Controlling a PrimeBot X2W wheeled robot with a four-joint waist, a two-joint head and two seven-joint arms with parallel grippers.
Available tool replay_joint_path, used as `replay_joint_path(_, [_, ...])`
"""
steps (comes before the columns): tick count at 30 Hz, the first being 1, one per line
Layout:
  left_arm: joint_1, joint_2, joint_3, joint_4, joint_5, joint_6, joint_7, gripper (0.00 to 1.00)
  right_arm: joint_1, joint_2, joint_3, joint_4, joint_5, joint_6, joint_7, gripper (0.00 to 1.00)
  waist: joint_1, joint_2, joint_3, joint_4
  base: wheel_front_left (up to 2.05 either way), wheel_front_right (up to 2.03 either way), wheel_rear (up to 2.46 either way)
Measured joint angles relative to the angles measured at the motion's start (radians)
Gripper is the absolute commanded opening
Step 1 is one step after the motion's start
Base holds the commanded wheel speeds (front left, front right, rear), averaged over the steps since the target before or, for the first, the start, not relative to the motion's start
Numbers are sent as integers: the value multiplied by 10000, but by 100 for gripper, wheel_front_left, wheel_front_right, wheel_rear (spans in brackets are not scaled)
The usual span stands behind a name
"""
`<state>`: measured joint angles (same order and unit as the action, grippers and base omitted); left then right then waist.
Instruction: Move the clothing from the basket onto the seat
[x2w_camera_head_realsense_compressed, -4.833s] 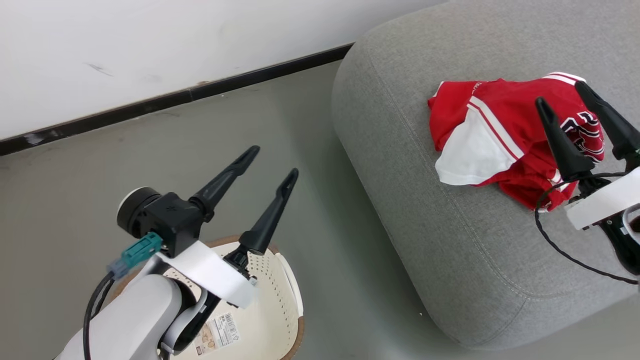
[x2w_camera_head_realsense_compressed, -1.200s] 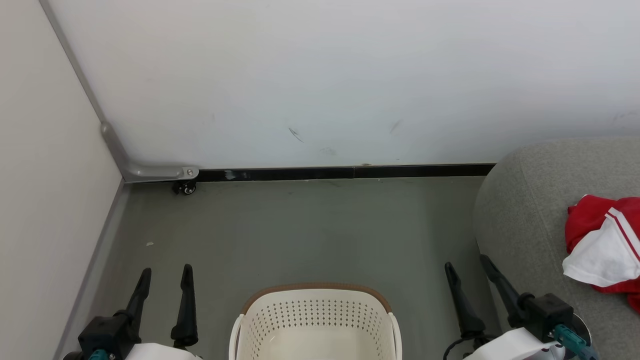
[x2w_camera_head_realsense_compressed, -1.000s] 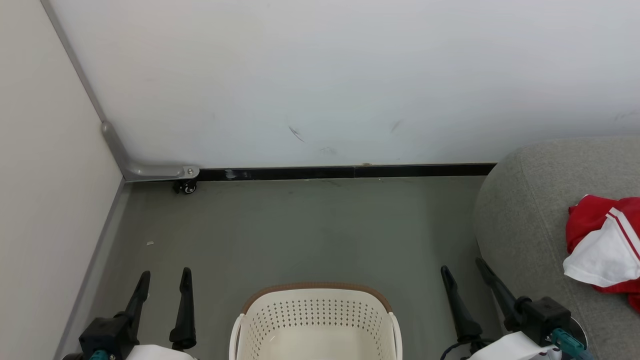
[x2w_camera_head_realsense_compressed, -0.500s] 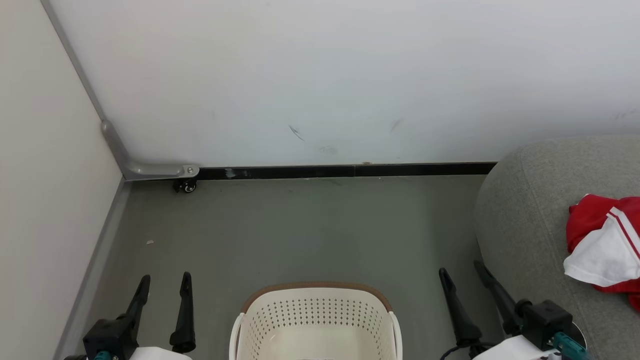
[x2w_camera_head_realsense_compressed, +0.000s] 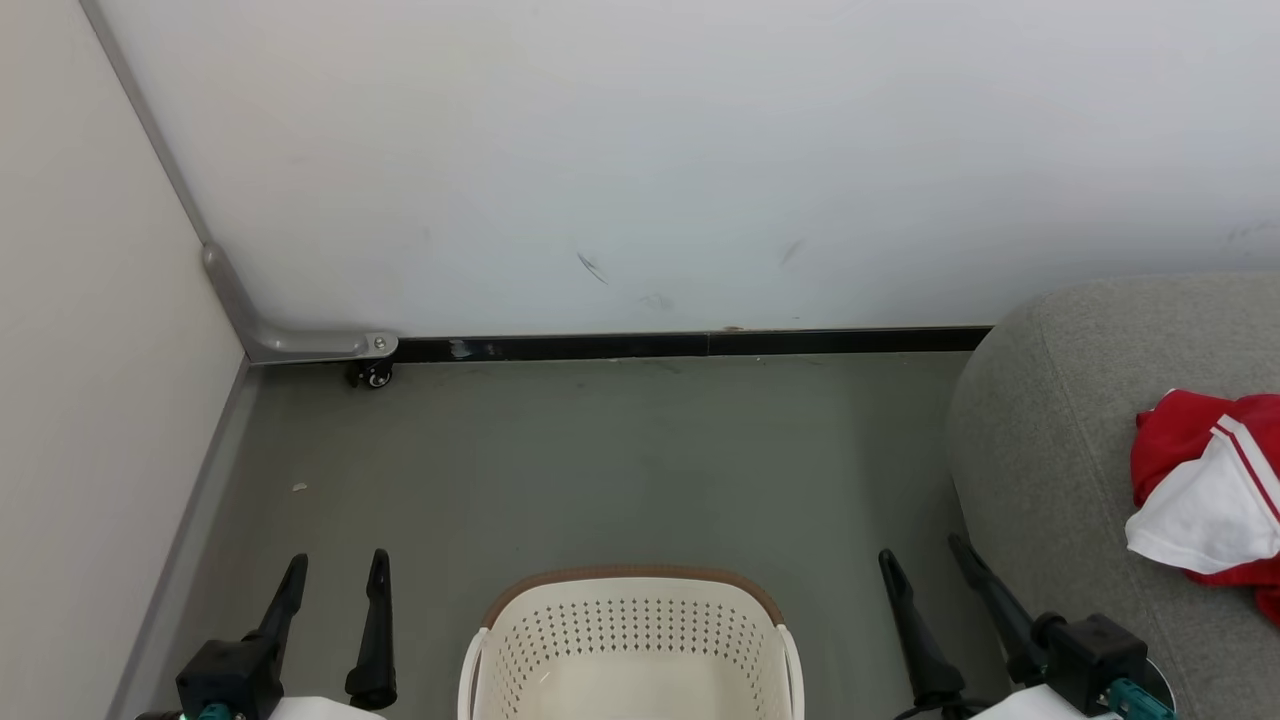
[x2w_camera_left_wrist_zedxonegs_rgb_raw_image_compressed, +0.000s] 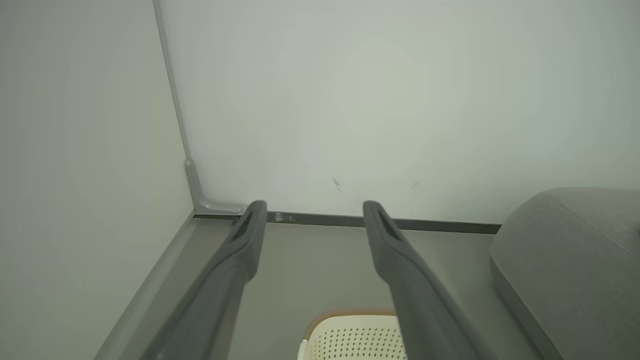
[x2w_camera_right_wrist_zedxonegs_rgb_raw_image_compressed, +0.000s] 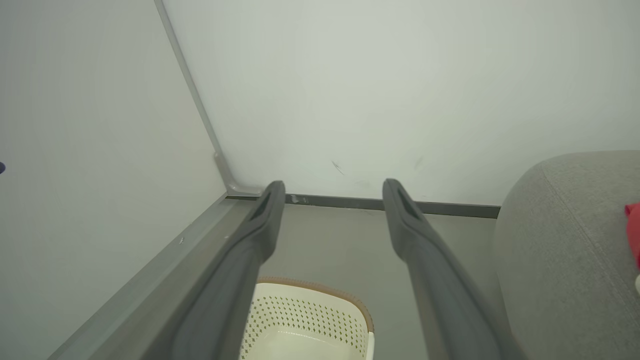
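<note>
The cream perforated basket (x2w_camera_head_realsense_compressed: 632, 640) with its brown rim stands on the floor at the bottom middle of the head view; the part of its inside that shows holds no cloth. Red and white clothing (x2w_camera_head_realsense_compressed: 1205, 495) lies on the grey seat (x2w_camera_head_realsense_compressed: 1060, 440) at the right edge. My left gripper (x2w_camera_head_realsense_compressed: 338, 563) hangs open at the lower left, left of the basket. On the basket's right, beside the seat, my right gripper (x2w_camera_head_realsense_compressed: 923, 550) is open too. Both wrist views look past open, empty fingers at the basket (x2w_camera_left_wrist_zedxonegs_rgb_raw_image_compressed: 350, 332) (x2w_camera_right_wrist_zedxonegs_rgb_raw_image_compressed: 320, 315) and the seat (x2w_camera_left_wrist_zedxonegs_rgb_raw_image_compressed: 570, 250) (x2w_camera_right_wrist_zedxonegs_rgb_raw_image_compressed: 565, 240).
A white wall with a black baseboard (x2w_camera_head_realsense_compressed: 690, 344) closes the far side. A pale panel (x2w_camera_head_realsense_compressed: 90, 400) with a grey metal bracket and small caster (x2w_camera_head_realsense_compressed: 368, 374) bounds the left. Grey floor (x2w_camera_head_realsense_compressed: 600, 460) lies between the basket and the wall.
Since the oldest frame the head camera has swung from the seat to face the wall and basket. In the last second both grippers sank slightly lower in view, still open.
</note>
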<state>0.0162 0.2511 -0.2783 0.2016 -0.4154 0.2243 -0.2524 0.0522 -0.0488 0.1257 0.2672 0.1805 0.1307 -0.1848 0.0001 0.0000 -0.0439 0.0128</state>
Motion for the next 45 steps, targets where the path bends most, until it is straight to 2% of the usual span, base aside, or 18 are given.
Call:
replay_joint_path(37, [-3,-65,88,222,355,-148,0,100,309,4,-4,-516,56,0,284,100,0,0,73,2,0,0,0])
replay_joint_path(38, [7,-79,71,278,359,-146,2,0,309,4,8,-453,54,0,280,0,0,0,74,2,0,0,0])
replay_joint_path(45, [435,-431,-98,880,313,-148,38,0,719,10,111,151,67,0,280,0,0,0,76,0,0,0,0])
